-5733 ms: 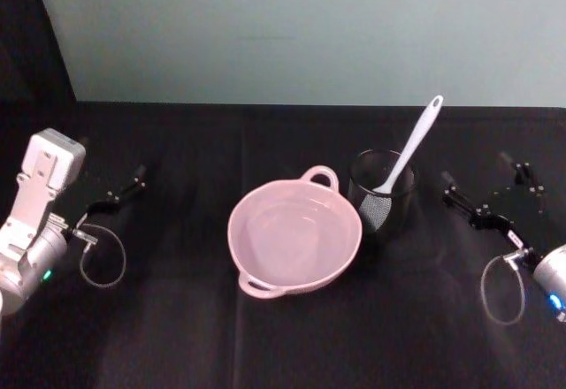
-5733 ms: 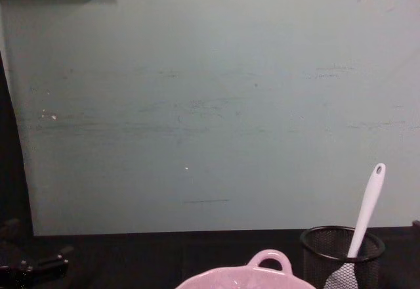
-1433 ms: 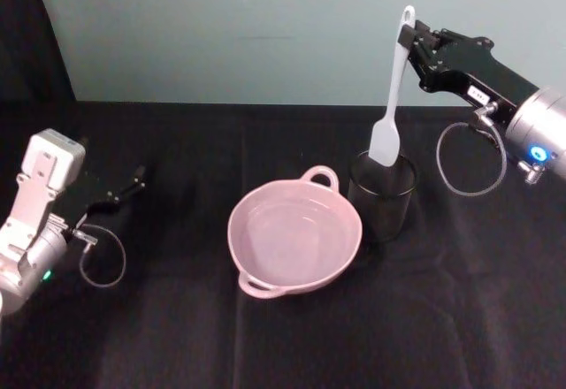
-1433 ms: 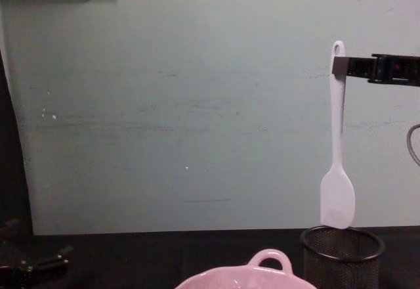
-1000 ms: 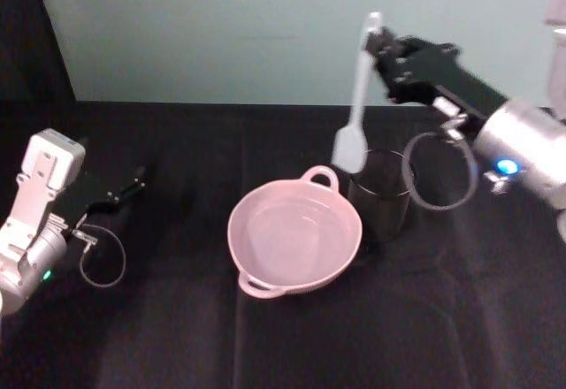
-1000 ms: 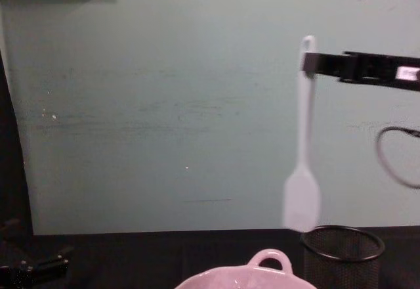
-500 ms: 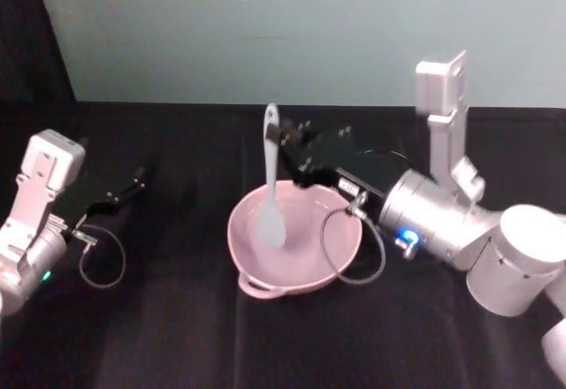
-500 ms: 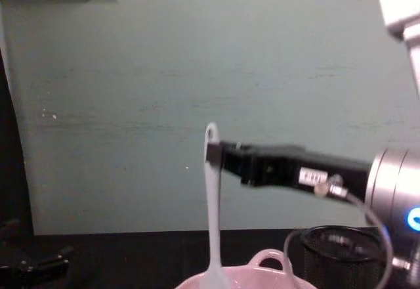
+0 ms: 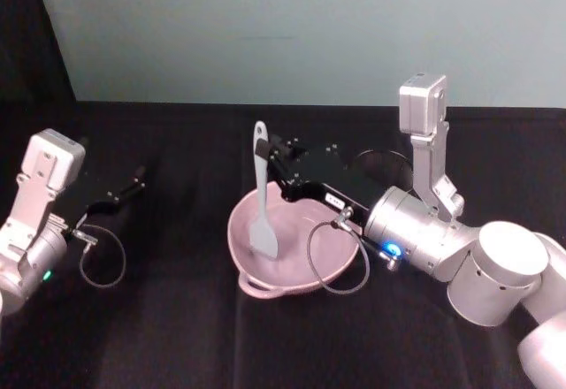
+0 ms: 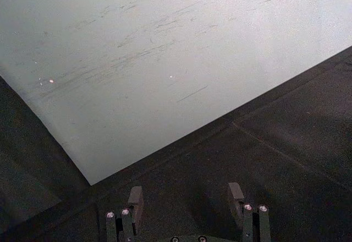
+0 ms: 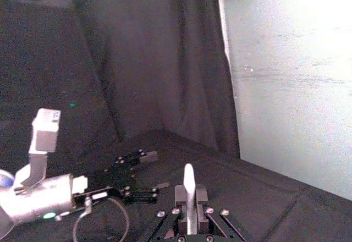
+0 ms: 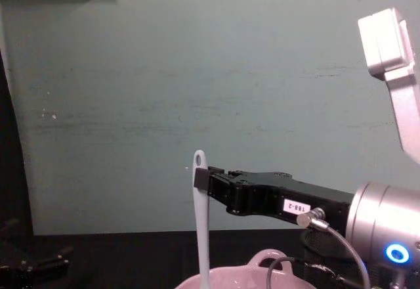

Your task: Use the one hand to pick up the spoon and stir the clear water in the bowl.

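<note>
Right arm at work. The black blocky gripper (image 9: 268, 156) on the right silver cylindrical arm (image 9: 416, 226) reaches to the left over the pale pink glossy bowl (image 9: 237, 265). It is clenched on the upper handle of the white plastic spoon (image 9: 260, 196). The spoon hangs nearly upright. Its flat squarish blade is lowered inside the bowl, toward the bowl's left side, and its holed tip stands above the fingers. The left gripper (image 9: 124, 191) sits at the far left over the black cloth (image 9: 177, 336), well apart from the bowl, with its fingers spread.

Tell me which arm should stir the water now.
Right. The right gripper is shut on the spoon near the top of its handle, and the blade hangs inside the bowl. The left gripper sits open, well off to the bowl's left, holding nothing.
</note>
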